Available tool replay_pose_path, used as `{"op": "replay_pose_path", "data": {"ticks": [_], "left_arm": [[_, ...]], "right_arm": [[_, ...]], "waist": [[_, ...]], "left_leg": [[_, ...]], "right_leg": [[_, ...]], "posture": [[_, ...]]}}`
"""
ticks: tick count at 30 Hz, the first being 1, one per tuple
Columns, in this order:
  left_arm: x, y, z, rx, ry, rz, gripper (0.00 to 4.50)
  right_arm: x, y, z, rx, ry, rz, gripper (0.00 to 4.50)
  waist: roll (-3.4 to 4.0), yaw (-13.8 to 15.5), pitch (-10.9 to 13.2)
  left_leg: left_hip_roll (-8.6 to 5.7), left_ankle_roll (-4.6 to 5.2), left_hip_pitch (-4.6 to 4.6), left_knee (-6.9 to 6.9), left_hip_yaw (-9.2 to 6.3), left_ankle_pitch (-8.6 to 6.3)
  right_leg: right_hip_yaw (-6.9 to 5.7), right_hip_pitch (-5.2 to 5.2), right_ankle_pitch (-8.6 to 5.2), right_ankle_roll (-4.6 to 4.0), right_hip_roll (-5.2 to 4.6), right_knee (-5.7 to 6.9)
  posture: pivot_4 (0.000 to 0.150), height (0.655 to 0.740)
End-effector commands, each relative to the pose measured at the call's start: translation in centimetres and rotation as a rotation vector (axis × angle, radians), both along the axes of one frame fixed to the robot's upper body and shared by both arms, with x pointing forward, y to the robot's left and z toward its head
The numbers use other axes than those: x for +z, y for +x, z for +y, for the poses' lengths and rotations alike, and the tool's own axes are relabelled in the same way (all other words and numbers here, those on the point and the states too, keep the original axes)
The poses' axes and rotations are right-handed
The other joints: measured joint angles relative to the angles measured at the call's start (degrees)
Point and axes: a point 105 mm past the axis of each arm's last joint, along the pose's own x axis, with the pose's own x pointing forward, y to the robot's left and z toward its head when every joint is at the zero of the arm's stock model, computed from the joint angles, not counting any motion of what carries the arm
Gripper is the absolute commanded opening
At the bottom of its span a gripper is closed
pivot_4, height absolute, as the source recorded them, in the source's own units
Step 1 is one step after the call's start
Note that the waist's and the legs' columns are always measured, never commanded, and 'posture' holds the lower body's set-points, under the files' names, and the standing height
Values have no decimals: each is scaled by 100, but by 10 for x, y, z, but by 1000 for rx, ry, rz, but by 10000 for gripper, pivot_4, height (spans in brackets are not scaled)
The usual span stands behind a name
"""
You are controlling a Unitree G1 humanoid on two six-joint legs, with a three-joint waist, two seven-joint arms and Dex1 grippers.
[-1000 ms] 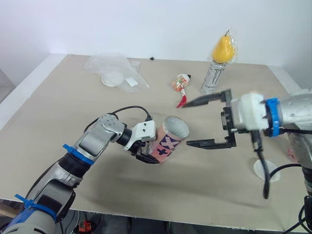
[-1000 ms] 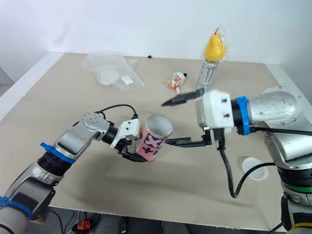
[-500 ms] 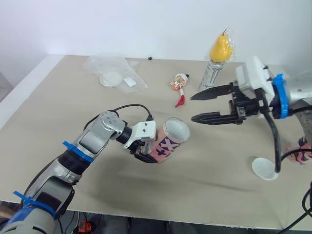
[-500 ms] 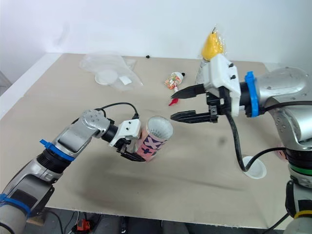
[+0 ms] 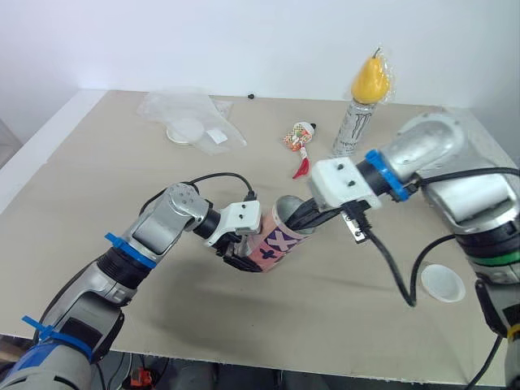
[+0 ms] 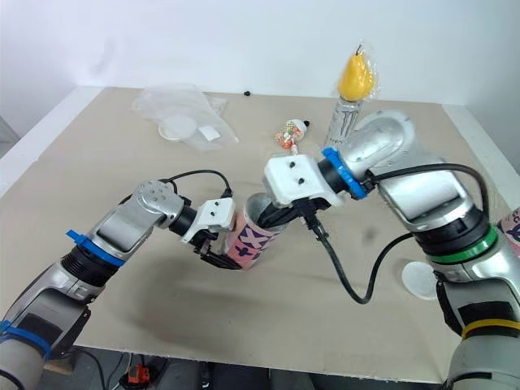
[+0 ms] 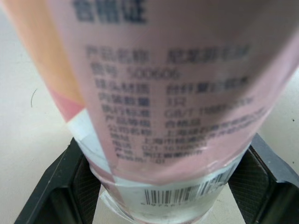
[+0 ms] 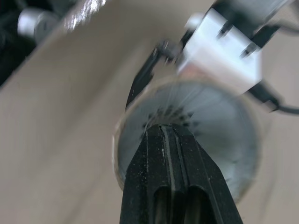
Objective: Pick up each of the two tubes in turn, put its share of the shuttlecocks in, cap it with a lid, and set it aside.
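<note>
The tube (image 7: 163, 93) has a label reading "500606".

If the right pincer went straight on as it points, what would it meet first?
The inside of the pink tube, which the left pincer holds: the shut right pincer points into its open mouth. Depth unclear.

Surface: beige table (image 5: 97, 203), flat top, pale edging along its left side.
Far left: clear plastic bag (image 5: 207, 110), crumpled, lying flat; a round white lid (image 5: 188, 131) shows through it.
Far edge: small black object (image 5: 253, 97), too small to identify.
Far centre: red-and-white item (image 5: 301, 136), with a red piece (image 5: 302, 169) just in front of it.
Far right: drink can (image 5: 351, 130), upright, near the red-and-white item.
Near right: loose white lid (image 5: 439, 283), lying flat, well apart from the rest.
Right edge: pink patterned tube (image 6: 512, 221), cut off by the frame.
</note>
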Motion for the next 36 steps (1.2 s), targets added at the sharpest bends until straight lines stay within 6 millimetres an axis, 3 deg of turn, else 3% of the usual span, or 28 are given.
{"op": "replay_pose_path", "data": {"ticks": [1, 11, 14, 21, 27, 33, 36], "left_arm": [[-3, 0, 3, 13, 22, 7, 34032], [-4, -1, 2, 24, 11, 13, 34032], [-4, -1, 2, 28, 6, 17, 34032], [-5, -1, 4, 38, 0, 24, 34032], [-7, -1, 5, 41, 1, 27, 34032], [-9, 0, 3, 48, -15, 15, 34032], [-11, 2, -1, 50, -47, -5, 34032]], "right_arm": [[-1, 4, 8, 67, -85, -72, 533], [-27, 3, 22, 190, -213, -81, 533], [-25, -2, 28, 208, -185, -60, 533], [1, 1, 29, 178, -67, -71, 533], [32, 9, 11, 105, 15, -107, 533], [50, 5, 0, 75, 78, -98, 533], [64, 1, -10, 10, 192, -53, 533]], "waist": [[0, -1, 0], [-1, 8, -1], [-1, 7, -1], [-1, 6, 0], [0, 9, 1], [0, 8, 1], [1, 17, 1]], "left_leg": [[0, 0, 0, 0, 0, 0], [0, 0, 4, 1, -14, 0], [1, -1, 14, 1, -16, 0], [10, -2, 15, 3, -23, 1], [8, -2, 10, 2, -34, 1], [9, -2, 11, 2, -36, 1], [8, -2, 9, 4, -36, 2]], "right_leg": [[0, 0, 2, -4, 0, 0], [-8, 7, 7, -13, 3, 6], [-11, 17, 5, -10, 4, 6], [-15, 20, 9, -19, 14, 6], [-20, 19, 15, -29, 15, 6], [-22, 20, 14, -31, 15, 6], [-22, 20, 14, -31, 14, 6]], "posture": [[1500, 7400], [1500, 7400], [1500, 7400], [1500, 7400], [1500, 7400], [1500, 7400], [1500, 7400]]}}
